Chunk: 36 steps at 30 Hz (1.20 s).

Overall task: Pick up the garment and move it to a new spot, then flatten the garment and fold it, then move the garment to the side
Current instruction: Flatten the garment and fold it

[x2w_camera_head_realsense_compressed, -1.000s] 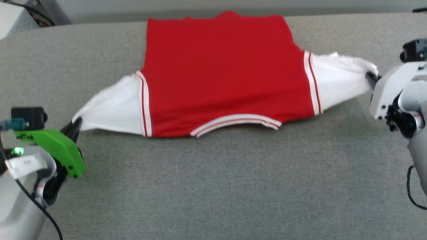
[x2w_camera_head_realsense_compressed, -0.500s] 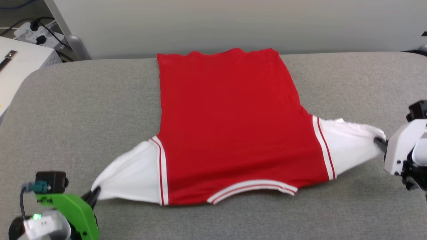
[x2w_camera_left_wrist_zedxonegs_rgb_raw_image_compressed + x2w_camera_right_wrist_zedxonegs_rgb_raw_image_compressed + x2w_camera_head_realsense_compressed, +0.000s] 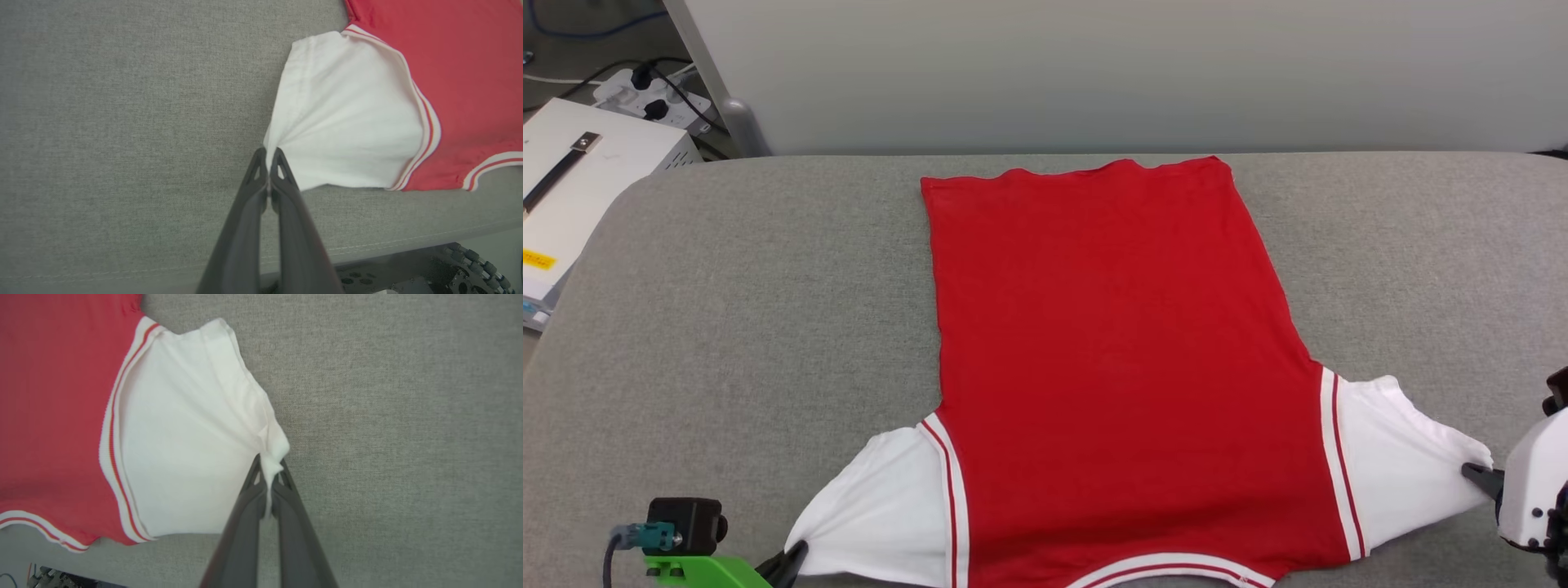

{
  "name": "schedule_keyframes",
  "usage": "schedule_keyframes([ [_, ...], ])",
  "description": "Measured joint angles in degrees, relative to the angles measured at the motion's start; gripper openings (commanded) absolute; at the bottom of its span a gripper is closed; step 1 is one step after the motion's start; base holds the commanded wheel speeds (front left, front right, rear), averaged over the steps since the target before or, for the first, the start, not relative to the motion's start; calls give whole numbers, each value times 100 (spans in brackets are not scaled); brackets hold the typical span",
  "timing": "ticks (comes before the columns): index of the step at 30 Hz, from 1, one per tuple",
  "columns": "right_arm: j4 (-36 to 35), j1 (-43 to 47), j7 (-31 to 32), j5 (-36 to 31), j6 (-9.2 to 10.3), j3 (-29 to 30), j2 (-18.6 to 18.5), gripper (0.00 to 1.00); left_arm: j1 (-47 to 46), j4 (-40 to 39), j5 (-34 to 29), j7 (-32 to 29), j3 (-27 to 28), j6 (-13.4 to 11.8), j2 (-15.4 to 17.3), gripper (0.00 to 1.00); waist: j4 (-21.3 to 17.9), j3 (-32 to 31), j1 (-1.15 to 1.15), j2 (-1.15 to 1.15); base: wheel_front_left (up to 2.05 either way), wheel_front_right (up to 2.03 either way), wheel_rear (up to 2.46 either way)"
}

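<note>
Both grippers are pressed together, each pinching a sleeve tip of the garment: the left gripper [image 3: 792, 557] at the lower left of the head view nips the outer corner of the white left sleeve [image 3: 882, 506], and the right gripper [image 3: 1474, 474] at the lower right edge nips the outer corner of the white right sleeve [image 3: 1396, 457], where a small tuft of cloth bunches between its dark fingers in the right wrist view. A grey fabric-covered surface [image 3: 727, 327] spans most of the head view, with a pale wall panel [image 3: 1094, 73] across the top behind it. On that surface the red garment [image 3: 1127, 367] lies flat in the centre, its straight hem toward the top of the frame, both sleeves drawn outward into points, and its red-and-white striped collar trim [image 3: 1168, 565] at the bottom edge. A white box [image 3: 580, 188] sits at the upper left, off the surface, with a power strip [image 3: 654, 90] above it. A green bracket [image 3: 703, 572] carrying a small black camera [image 3: 682, 523] sits by the left gripper.
</note>
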<state>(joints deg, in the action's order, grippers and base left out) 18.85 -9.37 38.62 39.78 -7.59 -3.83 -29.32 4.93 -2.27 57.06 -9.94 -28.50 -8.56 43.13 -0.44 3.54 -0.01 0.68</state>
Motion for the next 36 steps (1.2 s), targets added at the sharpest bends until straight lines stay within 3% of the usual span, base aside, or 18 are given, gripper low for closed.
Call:
schedule_keyframes([
  [4,-342,177,305,-247,3,248,151,1,-1,-68,-1,-20,-103,25,-19,0,8,68,0,0,0,0,0],
  [5,-435,195,353,-309,4,330,197,72,-3,-87,-1,-21,-110,26,-19,0,11,93,0,0,0,0,0],
  [6,-522,196,399,-361,4,411,236,100,-9,-120,-2,-21,-110,29,-18,0,16,119,0,0,0,0,0],
  [12,-1304,29,983,-477,5,687,336,100,-59,-608,-1,-234,-119,87,32,0,65,337,0,0,0,0,0],
  [21,-2129,-1772,2140,-394,5,832,583,100,-453,-1784,-125,-720,-216,10,247,0,233,1008,1,0,0,0,0],
  [28,-1780,-3522,2824,-869,5,626,512,100,-822,-2514,-481,-905,-277,-85,344,0,490,1770,1,0,0,0,0],
  [36,-953,-4865,3232,-1433,5,499,229,100,-1344,-3032,-896,-1085,-449,25,352,0,991,2621,2,0,0,0,0],
])
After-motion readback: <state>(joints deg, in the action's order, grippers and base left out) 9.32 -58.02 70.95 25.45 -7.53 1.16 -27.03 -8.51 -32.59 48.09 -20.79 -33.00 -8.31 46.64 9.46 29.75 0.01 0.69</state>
